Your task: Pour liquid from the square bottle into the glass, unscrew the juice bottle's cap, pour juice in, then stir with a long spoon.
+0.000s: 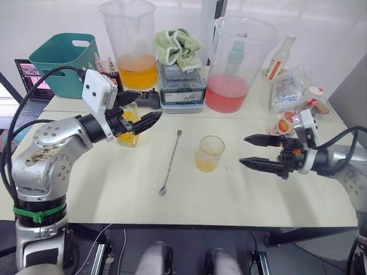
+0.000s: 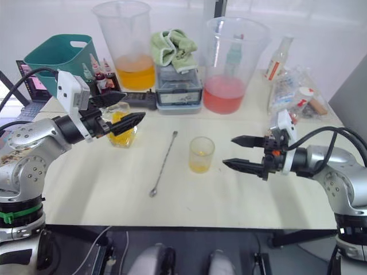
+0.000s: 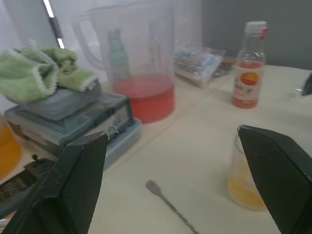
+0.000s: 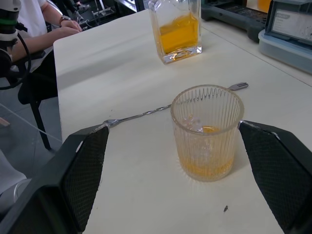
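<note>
Two arms reach over a pale tabletop [image 1: 241, 195]. The square bottle [image 4: 176, 30] stands upright, apparently set down after pouring, left gripper [image 2: 120, 109] open above it. The glass [image 1: 209, 153] holds yellow liquid at centre; right gripper [image 1: 259, 152] hovers open beside it. Juice bottle [image 3: 249, 66] waits capped behind the right arm; the long spoon [image 1: 171, 162] lies flat between square bottle and glass.

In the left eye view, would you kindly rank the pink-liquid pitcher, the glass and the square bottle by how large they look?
1. Pink-liquid pitcher, clearly largest.
2. and 3. Glass and square bottle look alike; the left gripper partly hides the bottle, so no ranking.
</note>
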Controlling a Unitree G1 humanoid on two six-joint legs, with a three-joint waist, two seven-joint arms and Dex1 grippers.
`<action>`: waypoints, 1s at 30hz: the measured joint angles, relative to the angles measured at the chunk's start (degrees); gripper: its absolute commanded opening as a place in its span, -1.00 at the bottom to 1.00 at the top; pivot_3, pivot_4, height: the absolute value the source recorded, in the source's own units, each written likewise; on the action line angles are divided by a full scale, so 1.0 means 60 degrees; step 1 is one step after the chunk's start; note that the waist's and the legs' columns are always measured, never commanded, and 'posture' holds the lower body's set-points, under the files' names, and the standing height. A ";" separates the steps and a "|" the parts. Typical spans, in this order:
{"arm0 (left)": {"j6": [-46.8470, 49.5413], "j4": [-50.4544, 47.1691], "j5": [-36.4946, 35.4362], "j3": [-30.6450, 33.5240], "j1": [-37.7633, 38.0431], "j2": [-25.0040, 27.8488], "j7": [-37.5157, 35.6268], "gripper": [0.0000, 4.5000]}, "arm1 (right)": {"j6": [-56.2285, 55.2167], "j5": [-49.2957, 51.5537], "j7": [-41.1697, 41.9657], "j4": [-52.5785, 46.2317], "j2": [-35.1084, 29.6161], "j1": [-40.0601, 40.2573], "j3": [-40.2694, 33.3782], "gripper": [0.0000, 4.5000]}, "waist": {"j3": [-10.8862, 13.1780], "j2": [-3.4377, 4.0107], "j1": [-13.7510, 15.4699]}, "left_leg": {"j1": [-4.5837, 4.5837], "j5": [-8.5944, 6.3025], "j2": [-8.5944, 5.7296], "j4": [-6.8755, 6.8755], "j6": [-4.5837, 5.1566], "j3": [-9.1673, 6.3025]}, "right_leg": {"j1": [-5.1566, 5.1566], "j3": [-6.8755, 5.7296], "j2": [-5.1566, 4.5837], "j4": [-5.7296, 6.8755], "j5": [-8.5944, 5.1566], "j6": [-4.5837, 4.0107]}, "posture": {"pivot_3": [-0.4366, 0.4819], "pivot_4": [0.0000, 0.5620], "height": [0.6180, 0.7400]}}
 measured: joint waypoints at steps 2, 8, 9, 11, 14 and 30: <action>-0.0044 -0.0011 -0.0312 -0.0085 0.0414 0.0247 -0.0705 1.00 | 0.0040 0.0075 -0.0248 -0.0315 0.0000 0.0536 -0.0390 1.00 | -0.0001 0.0002 0.0004 | 0.0001 0.0001 0.0003 -0.0005 -0.0003 0.0002 | -0.0002 0.0001 0.0001 -0.0001 -0.0001 -0.0001 | -0.05 -0.47 0.98; -0.1954 0.0539 0.0443 -0.1251 0.1239 0.0306 -0.2358 1.00 | 0.0046 0.0171 -0.1602 -0.1622 0.0442 0.2206 -0.1666 1.00 | -0.0002 0.0003 0.0037 | 0.0001 0.0003 0.0006 -0.0012 -0.0007 0.0005 | -0.0004 0.0004 0.0003 -0.0015 -0.0003 -0.0006 | -0.05 -0.47 0.98; -0.2218 0.0626 0.0462 -0.1302 0.1262 0.0228 -0.2530 1.00 | 0.0057 0.0204 -0.1845 -0.1868 0.0583 0.2519 -0.1884 1.00 | -0.0002 0.0004 0.0050 | 0.0001 0.0003 0.0008 -0.0011 -0.0007 0.0004 | -0.0003 0.0006 0.0003 -0.0016 -0.0003 -0.0006 | -0.05 -0.47 0.98; -0.2564 0.0804 0.0504 -0.1396 0.1238 0.0086 -0.2704 1.00 | 0.0090 0.0314 -0.2185 -0.2128 0.0690 0.2906 -0.2187 1.00 | -0.0003 0.0004 0.0039 | 0.0001 0.0001 0.0011 -0.0012 -0.0003 0.0005 | -0.0003 0.0013 0.0002 -0.0025 -0.0003 -0.0006 | -0.05 -0.47 0.98; -0.3031 0.0941 0.0737 -0.1699 0.1215 -0.0153 -0.2819 1.00 | 0.0152 0.0446 -0.2675 -0.2549 0.0934 0.3990 -0.3314 1.00 | -0.0006 0.0009 0.0088 | -0.0001 -0.0002 0.0012 -0.0015 0.0003 0.0000 | 0.0009 0.0010 0.0004 -0.0049 -0.0003 -0.0006 | -0.05 -0.47 0.98; -0.2565 0.0814 0.0250 -0.1911 0.0834 -0.1122 -0.2209 1.00 | -0.1323 -0.1059 -0.4851 -0.0543 0.1663 0.2684 -0.3803 1.00 | -0.0026 0.0044 -0.0121 | 0.0050 -0.0030 0.0033 -0.0017 0.0051 0.0009 | 0.0072 0.0018 0.0037 -0.0094 -0.0004 -0.0006 | -0.05 -0.47 0.98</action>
